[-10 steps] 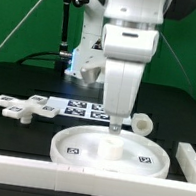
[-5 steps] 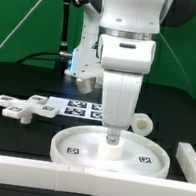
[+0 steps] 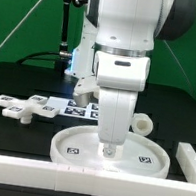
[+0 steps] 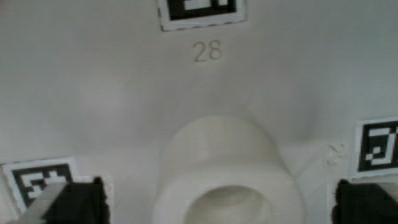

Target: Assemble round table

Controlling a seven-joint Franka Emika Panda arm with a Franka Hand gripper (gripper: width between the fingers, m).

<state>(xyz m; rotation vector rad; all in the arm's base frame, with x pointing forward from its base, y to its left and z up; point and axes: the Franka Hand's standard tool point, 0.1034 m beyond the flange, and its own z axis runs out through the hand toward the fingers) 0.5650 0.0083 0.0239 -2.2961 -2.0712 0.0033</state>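
Observation:
The large rimmed round disc (image 3: 79, 146) lies flat at the front of the black table, with square tags on its face. My gripper (image 3: 109, 148) points straight down over its central hub and hides the hub in the exterior view. In the wrist view the hub (image 4: 228, 160) stands between my two dark fingers (image 4: 63, 200), which are apart on either side of it, not touching. The gripper (image 4: 217, 205) is open and empty. The short cylinder leg (image 3: 141, 122) lies behind the disc to the exterior view's right. The cross-shaped foot (image 3: 22, 106) lies at the exterior view's left.
The marker board (image 3: 79, 108) lies flat behind the disc. Long white bars edge the area along the front (image 3: 25, 169) and at the exterior view's right (image 3: 189, 159). A black stand (image 3: 66, 21) with cables rises at the back.
My gripper has come down onto the middle of the disc, so its fingertips now sit lower around the hub. The parts on the table have not moved.

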